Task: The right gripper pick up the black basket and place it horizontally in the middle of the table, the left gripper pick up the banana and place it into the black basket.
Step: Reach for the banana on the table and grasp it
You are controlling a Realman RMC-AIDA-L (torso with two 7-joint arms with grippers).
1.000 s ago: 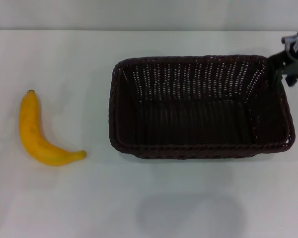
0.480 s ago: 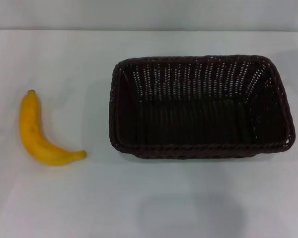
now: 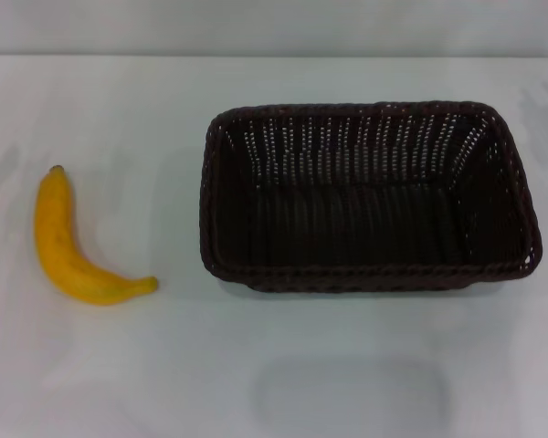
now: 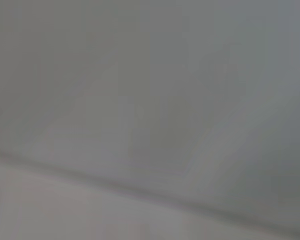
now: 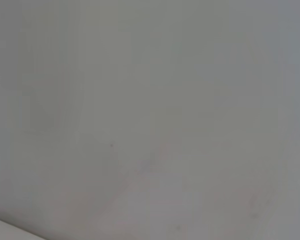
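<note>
The black basket [image 3: 365, 196] lies lengthwise across the white table [image 3: 256, 365], right of the middle, open side up and empty. The yellow banana [image 3: 68, 246] lies on the table at the left, well apart from the basket, its dark stem end pointing away from me. Neither gripper shows in the head view. Both wrist views show only plain grey-white surface, with no fingers, basket or banana in them.
The table's far edge [image 3: 274, 57] meets a pale wall at the back. Bare tabletop lies between banana and basket and in front of both.
The right gripper stood at the basket's far right corner a second ago. It has withdrawn to the right and is now out of the head view. Basket and banana have not moved.
</note>
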